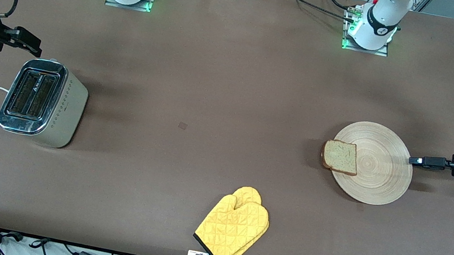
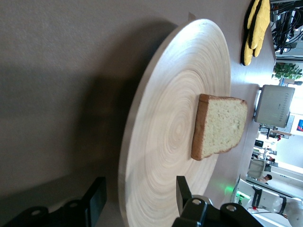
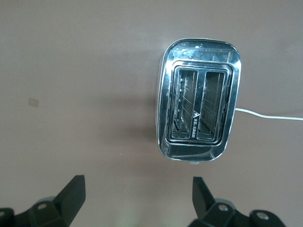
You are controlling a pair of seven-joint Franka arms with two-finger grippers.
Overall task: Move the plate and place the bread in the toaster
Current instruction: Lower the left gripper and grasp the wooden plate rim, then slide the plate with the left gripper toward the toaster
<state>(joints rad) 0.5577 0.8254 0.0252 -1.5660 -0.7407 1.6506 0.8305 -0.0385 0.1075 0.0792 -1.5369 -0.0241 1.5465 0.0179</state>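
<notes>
Plate grasp in hand: our left hand (image 1: 414, 160) sits at the rim of the plate (image 1: 378, 171), fingers spread to either side of the edge and not yet closed on it.

We judge the plate move as the step under way; the bread (image 1: 340, 156) lies on the plate's edge toward the right arm's end of the counter (image 1: 213, 97), well apart from the toaster (image 1: 43, 102), whose two slots stand empty. Our right hand (image 1: 35, 47) hovers high above the table, off to the toaster's side, open wide, waiting. Next we need the left hand to close on the rim and carry the plate level toward the toaster, so the slice does not slide off. The yellow mitt (image 1: 233, 225) is not involved.
</notes>
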